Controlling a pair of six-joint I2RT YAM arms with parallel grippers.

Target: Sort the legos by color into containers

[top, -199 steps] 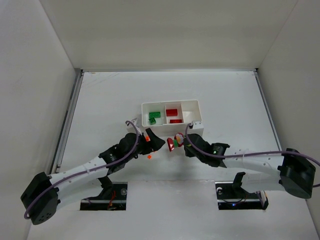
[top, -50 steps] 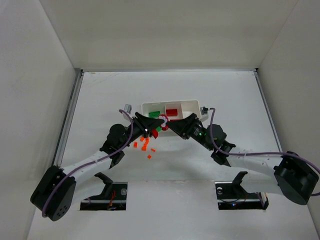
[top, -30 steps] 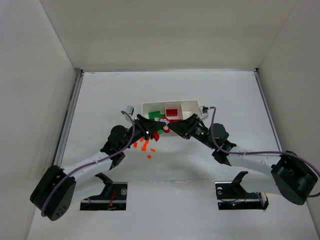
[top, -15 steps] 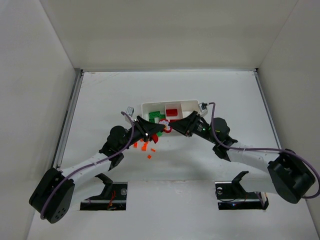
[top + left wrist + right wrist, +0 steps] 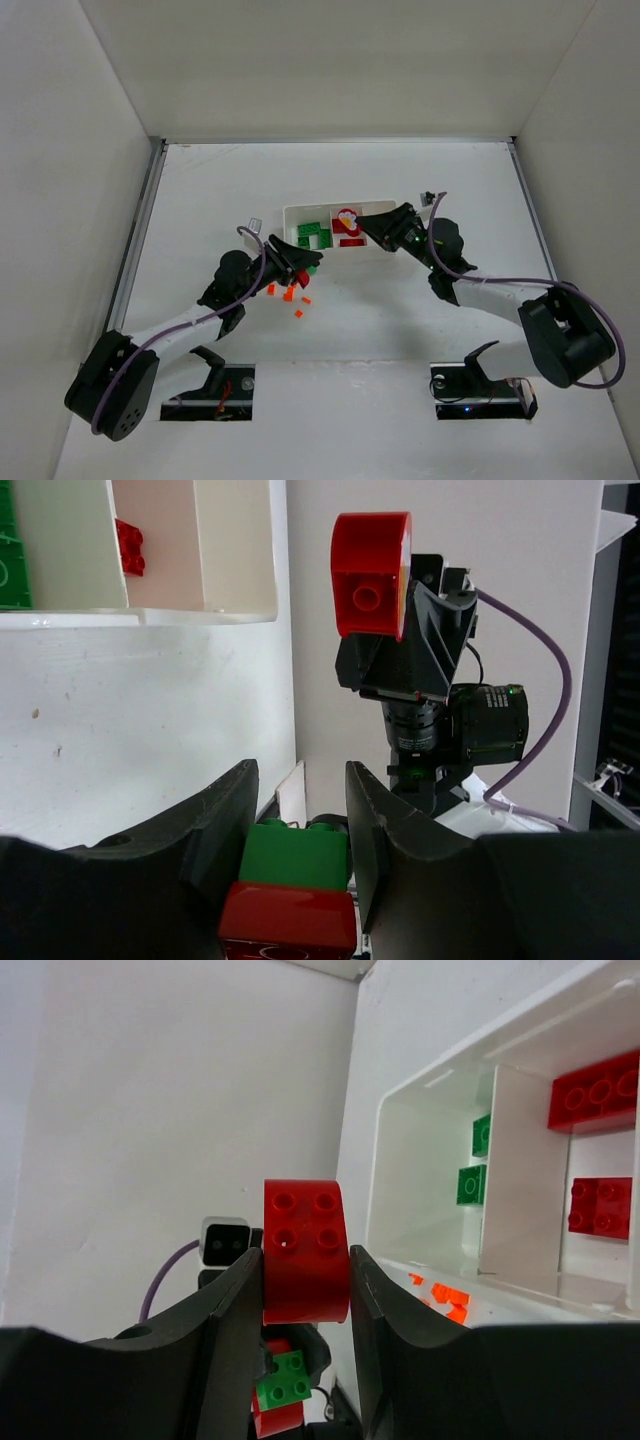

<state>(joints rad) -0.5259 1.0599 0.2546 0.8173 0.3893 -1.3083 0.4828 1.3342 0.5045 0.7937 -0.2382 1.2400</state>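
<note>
Jaws of the right gripper (image 5: 300, 1270), part open, pinch a red rounded brick (image 5: 305, 1225) over the middle compartment of the tray (image 5: 300, 208). The left gripper (image 5: 297, 810), narrowly parted, clamps a green-on-red stack (image 5: 293, 865) near the front-left corner. Inside lie green legos (image 5: 314, 235) left, red ones (image 5: 351, 241) middle; orange bits (image 5: 290, 293) dot the table (image 5: 450, 180).

White table (image 5: 450, 190), enclosed by plain white walls (image 5: 330, 60) at its far, left and right edges; metal rail (image 5: 135, 245) along its left edge.
</note>
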